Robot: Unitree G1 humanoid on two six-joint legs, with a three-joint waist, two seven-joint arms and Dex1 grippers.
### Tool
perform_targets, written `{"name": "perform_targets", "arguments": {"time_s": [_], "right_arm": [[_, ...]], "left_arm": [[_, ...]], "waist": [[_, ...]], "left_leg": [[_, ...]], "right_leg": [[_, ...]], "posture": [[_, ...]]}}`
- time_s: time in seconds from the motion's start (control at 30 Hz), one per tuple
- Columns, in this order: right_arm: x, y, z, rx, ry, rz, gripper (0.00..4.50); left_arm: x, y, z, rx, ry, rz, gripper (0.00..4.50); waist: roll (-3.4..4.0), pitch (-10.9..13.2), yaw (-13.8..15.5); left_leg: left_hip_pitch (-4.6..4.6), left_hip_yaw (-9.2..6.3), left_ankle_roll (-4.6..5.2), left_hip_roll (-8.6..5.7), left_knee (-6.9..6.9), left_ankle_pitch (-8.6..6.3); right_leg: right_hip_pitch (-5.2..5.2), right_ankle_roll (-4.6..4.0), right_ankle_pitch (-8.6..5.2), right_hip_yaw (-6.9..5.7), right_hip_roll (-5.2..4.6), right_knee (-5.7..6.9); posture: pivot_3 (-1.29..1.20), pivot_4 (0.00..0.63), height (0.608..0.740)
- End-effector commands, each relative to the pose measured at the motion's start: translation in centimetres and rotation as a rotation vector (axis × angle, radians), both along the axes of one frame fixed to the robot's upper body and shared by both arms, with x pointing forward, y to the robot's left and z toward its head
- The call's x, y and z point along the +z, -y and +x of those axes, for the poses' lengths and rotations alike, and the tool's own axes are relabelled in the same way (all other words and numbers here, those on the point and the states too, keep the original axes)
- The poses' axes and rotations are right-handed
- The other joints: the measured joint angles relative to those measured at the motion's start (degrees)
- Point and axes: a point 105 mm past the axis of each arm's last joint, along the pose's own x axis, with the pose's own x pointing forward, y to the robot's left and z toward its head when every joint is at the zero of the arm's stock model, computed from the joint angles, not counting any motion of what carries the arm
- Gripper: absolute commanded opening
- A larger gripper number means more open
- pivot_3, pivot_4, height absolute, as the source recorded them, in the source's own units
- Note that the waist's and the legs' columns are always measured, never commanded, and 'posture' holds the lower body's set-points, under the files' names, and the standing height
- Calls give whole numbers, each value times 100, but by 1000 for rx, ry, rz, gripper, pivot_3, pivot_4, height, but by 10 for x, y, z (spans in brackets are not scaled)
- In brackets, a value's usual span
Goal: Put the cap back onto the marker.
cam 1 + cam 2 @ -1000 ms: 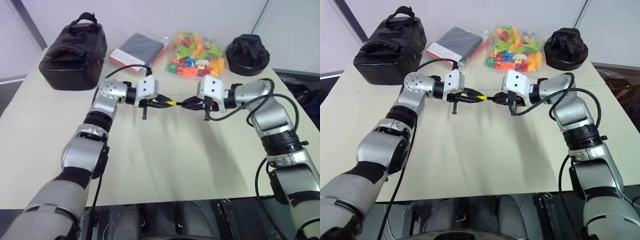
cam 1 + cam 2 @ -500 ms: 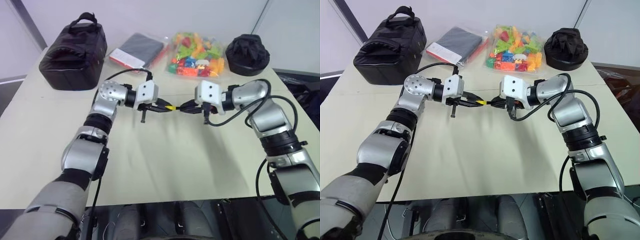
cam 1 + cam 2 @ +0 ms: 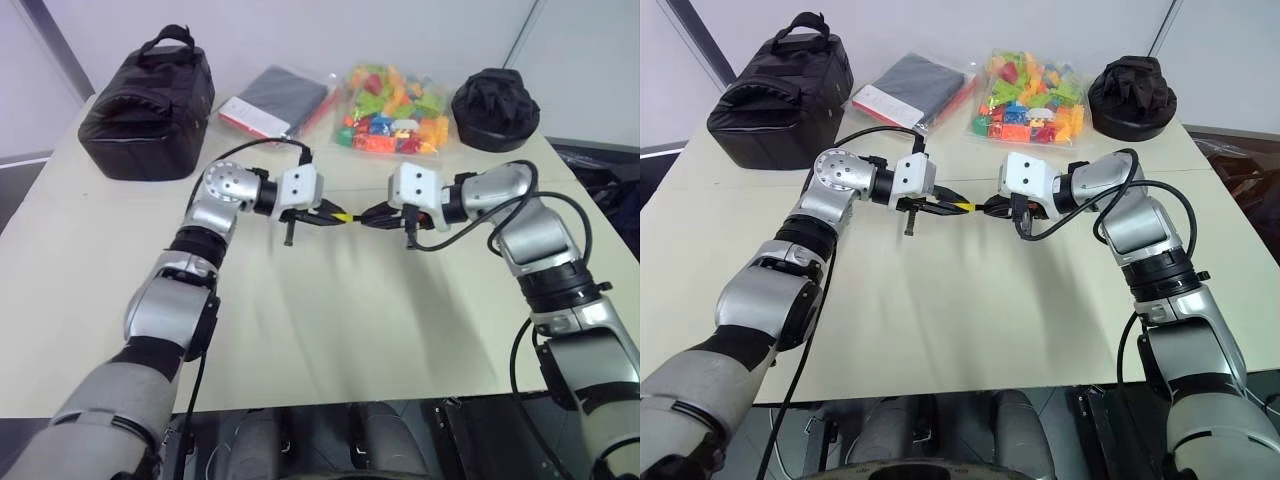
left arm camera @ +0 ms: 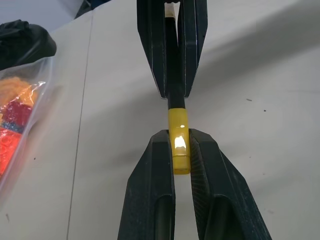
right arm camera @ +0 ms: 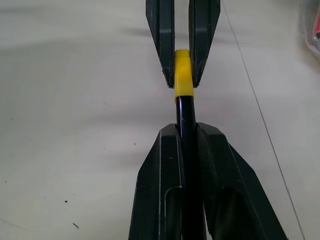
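**Inspector:** Position of the task items, please.

**Observer:** Both are held in the air above the table (image 3: 330, 330), between the two arms. The left gripper (image 4: 179, 150) has its fingers pressed against the cap (image 4: 179, 140), the small yellow cylinder. The right gripper (image 5: 184, 131) is clamped on the marker (image 5: 186, 112), the thin black shaft.

**Inspector:** Are the two parts touching?

**Observer:** In both wrist views the yellow cap sits directly against the end of the black shaft, with no gap visible between them. Whether it is fully seated I cannot tell.

**Inspector:** Alignment?

**Observer:** The marker's long axis runs left to right across the table, roughly level, and the cap lies on that same line. Cap on the left, shaft on the right. The two grippers face each other tip to tip along this one axis, and neither wrist view shows a kink at the joint.

**Inspector:** Which arm is better placed for the closing move?

**Observer:** In my judgement, either. Both sit just beside the joint. The remaining work looks like a straight push along the shared axis, left gripper toward the right, or the reverse, with no sideways drift.

**Inspector:** Surroundings?

**Observer:** At the far edge stand a black bag (image 3: 145, 105), a flat packet (image 3: 275, 100), a bag of coloured toy pieces (image 3: 395, 110) and a black round pouch (image 3: 495, 108), all well apart from the grippers.
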Motion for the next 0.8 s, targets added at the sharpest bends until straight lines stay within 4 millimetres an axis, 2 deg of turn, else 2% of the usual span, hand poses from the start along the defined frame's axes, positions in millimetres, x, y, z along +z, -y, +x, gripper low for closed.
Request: {"name": "perform_targets", "arguments": {"time_s": [0.03,0.47,0.57,0.77,0.8], "right_arm": [[20,12,9,-81,86,50,0],[19,14,9,-88,85,59,0],[19,12,6,-76,64,82,0],[9,25,3,-94,27,61,0],[6,28,2,-101,19,52,0]], "left_arm": [[-5,12,-6,-66,39,81,64],[-2,10,-7,-61,9,39,64],[-2,9,-7,-61,12,38,1281],[6,7,0,-14,65,13,4276],[11,6,3,7,85,-2,4398]], "waist": [[0,0,2],[0,0,3],[0,0,7],[0,0,5],[0,0,1]], "left_leg": [[0,1,0,0,0,0],[0,1,0,0,0,0],[0,0,0,0,0,0],[0,0,0,0,0,0],[0,0,0,0,0,0]], "right_leg": [[0,0,0,0,0,0],[0,0,0,0,0,0],[0,0,0,0,0,0],[0,0,0,0,0,0],[0,0,0,0,0,0]], "posture": [[0,150,740],[0,150,740],[0,150,740],[0,150,740],[0,150,740]]}}
